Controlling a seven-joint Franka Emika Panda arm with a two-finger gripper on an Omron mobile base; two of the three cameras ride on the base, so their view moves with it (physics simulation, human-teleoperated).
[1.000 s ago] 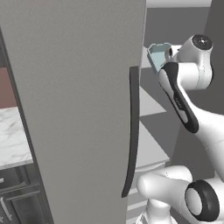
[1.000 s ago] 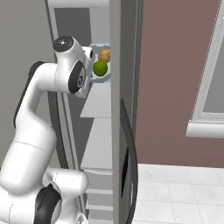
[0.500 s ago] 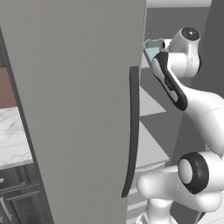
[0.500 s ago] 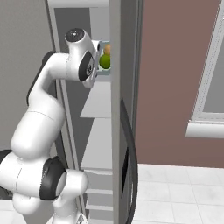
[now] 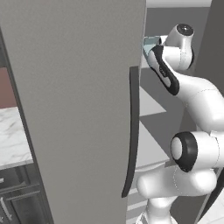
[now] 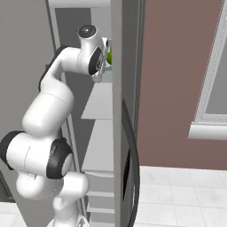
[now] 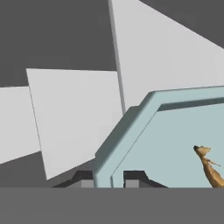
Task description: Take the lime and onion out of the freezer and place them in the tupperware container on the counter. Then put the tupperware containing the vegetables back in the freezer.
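Left base view: the freezer (image 5: 78, 109) door looms wide, and I'm reaching in at one o'clock. In the hand view my gripper (image 7: 109, 179) is clamped on the tupperware container (image 7: 175, 140) rim, with the onion (image 7: 210, 168) at four o'clock. The lime (image 6: 109, 56) peeks green.

arm reaches up high, hand (image 7: 109, 178) clamped tight.
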